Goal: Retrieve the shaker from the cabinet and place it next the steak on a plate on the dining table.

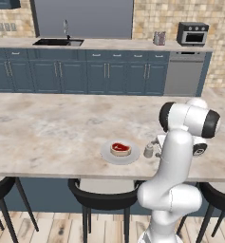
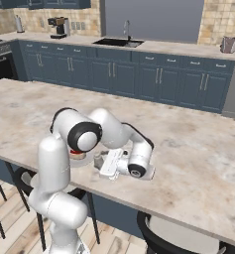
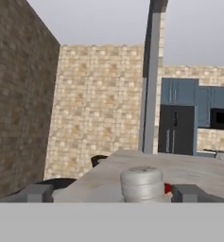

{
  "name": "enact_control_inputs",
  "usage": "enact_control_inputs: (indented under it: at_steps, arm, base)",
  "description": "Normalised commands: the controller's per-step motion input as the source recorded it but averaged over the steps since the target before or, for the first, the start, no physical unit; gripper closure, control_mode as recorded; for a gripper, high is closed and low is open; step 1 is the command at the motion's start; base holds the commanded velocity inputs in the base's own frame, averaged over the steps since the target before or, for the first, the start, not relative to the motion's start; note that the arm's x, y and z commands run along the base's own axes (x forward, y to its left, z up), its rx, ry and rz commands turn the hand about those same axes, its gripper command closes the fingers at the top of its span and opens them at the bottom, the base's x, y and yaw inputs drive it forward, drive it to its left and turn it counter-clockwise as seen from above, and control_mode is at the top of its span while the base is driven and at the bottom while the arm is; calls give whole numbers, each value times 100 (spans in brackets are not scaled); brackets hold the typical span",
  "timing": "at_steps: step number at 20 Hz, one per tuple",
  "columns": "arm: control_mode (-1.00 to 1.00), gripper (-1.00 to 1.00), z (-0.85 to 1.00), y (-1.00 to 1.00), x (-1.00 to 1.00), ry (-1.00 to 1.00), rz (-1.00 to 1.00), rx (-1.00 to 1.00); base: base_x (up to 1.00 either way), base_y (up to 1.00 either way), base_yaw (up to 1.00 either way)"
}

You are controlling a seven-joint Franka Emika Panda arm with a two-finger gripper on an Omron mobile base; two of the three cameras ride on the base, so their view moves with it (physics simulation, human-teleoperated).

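the plate [image 1: 108,155] lies on the table [image 1: 47,128] near its front edge, with the steak [image 1: 120,148] on it. just right of the plate stands the shaker [image 1: 148,151], upright on the table. right of that, the gripper [image 3: 112,193] has its fingers [image 3: 37,192] spread apart either side of the shaker, not clamping it.

No readable text, labels, brands or numbers showing anywhere; nothing legible is appearing on any object or surface.
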Motion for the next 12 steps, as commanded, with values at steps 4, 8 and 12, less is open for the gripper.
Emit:
enact_control_inputs:
  at_steps: [4, 8, 12]
  arm:
    - [-100, -100, 0, -30, -15, -10, 0, 3]
    - [-100, -100, 21, -47, -18, -10, 0, 8]
    - [-100, -100, 41, -34, -4, -9, 0, 6]
  base:
    - [0, 0, 0]
    - [0, 0, 0]
    - [0, 0, 0]
